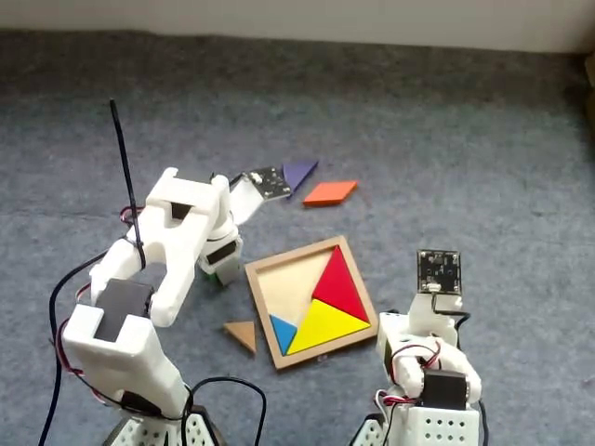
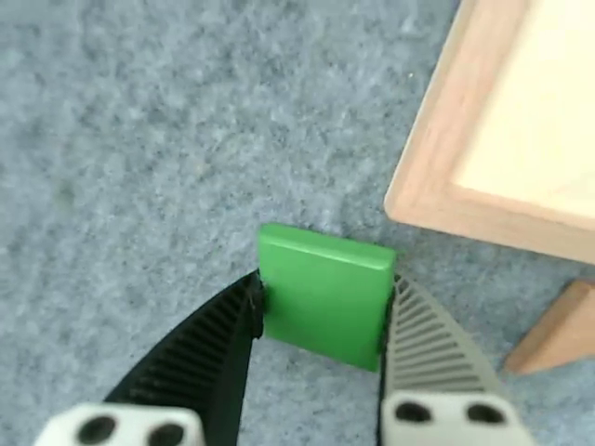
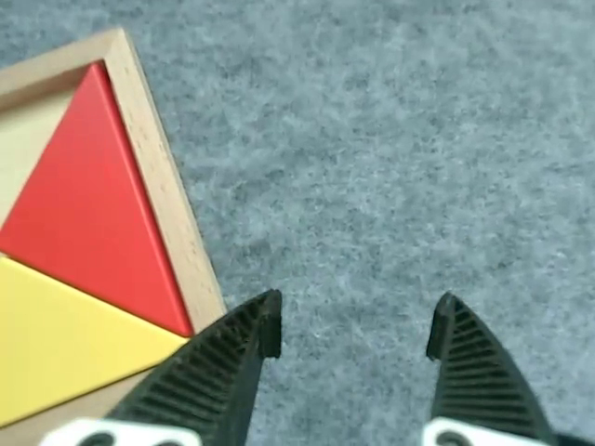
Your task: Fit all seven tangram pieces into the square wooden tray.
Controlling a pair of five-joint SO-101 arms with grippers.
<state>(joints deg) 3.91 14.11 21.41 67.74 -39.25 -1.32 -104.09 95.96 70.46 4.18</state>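
Left end effector (image 2: 325, 288) grasped my green piece (image 2: 323, 295) beside the tray (image 2: 423, 177) for placement; right end effector (image 3: 358, 302) sat released.

Grey-blue carpet (image 1: 446, 121) covers the whole work surface; along its far edge runs a pale strip of wall (image 1: 307, 19).

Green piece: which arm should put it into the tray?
Left. The left arm's jaws hold the green piece beside the tray. The right arm's jaws are open and empty over carpet, across the tray.
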